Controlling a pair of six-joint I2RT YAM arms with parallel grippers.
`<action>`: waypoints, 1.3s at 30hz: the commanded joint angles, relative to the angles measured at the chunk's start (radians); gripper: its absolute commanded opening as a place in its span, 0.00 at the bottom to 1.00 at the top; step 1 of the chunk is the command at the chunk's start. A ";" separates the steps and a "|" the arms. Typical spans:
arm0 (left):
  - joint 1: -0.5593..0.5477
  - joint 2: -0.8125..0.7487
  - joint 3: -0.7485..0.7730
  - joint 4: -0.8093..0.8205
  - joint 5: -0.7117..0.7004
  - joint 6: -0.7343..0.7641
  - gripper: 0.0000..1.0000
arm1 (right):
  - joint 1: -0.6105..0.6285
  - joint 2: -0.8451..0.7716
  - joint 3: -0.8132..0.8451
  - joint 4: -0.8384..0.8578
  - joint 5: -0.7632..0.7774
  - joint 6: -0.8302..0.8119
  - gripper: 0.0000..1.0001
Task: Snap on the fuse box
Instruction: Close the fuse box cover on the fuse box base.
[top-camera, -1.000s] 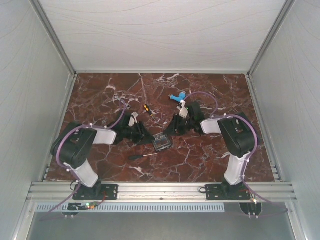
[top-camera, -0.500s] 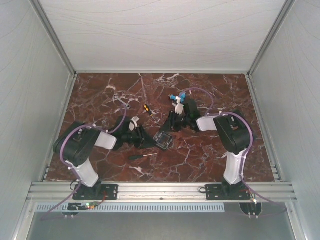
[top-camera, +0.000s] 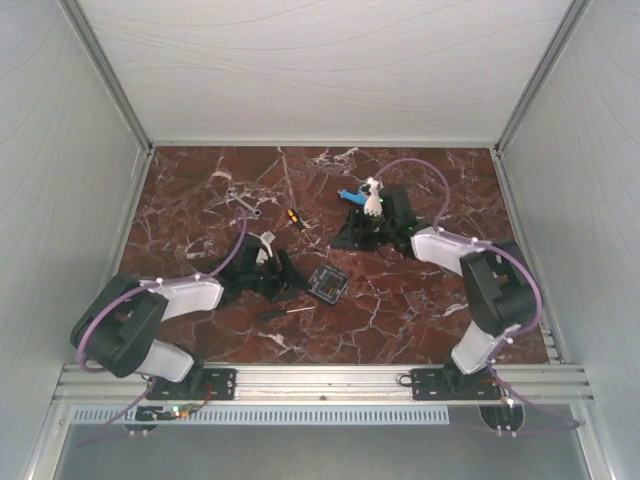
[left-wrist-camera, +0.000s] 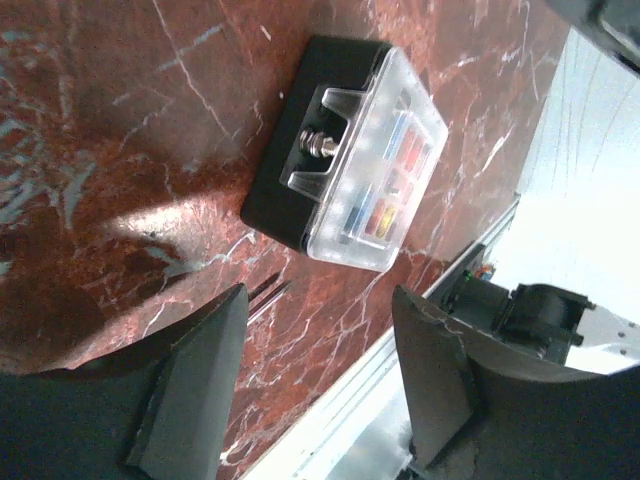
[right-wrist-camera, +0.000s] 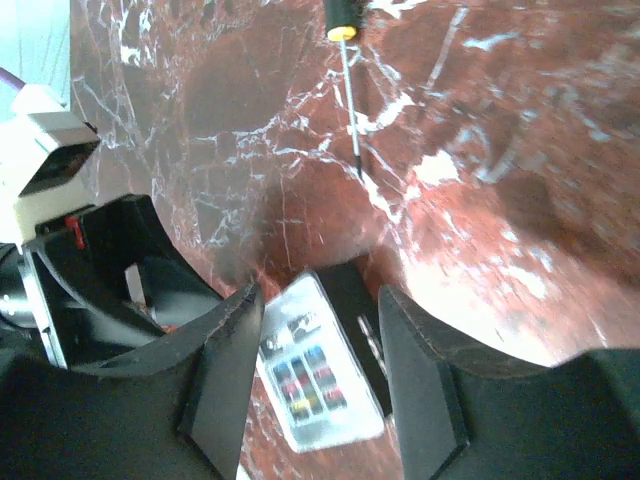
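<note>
Your left hand (left-wrist-camera: 316, 320) is open and empty. Its camera shows the fuse box (left-wrist-camera: 345, 160) on the table (left-wrist-camera: 120, 120) just ahead, clear cover (left-wrist-camera: 375, 170) on top, which the top view blurs. Your right hand (right-wrist-camera: 318, 295), open too, looks down on it, fingers (right-wrist-camera: 225, 380) hiding the box's edges.

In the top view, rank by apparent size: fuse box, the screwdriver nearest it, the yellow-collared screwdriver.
1. fuse box, bulkiest.
2. screwdriver nearest it, longer than the box but very thin.
3. yellow-collared screwdriver, smallest.
</note>
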 joint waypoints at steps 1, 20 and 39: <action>0.001 -0.046 0.078 -0.142 -0.115 0.101 0.63 | -0.031 -0.153 -0.125 0.000 0.058 0.025 0.48; -0.012 0.201 0.208 -0.064 0.076 0.130 0.41 | 0.022 -0.162 -0.386 0.256 -0.005 0.228 0.34; -0.002 0.120 0.124 -0.064 -0.008 0.050 0.41 | 0.045 -0.039 -0.201 0.172 -0.021 0.116 0.37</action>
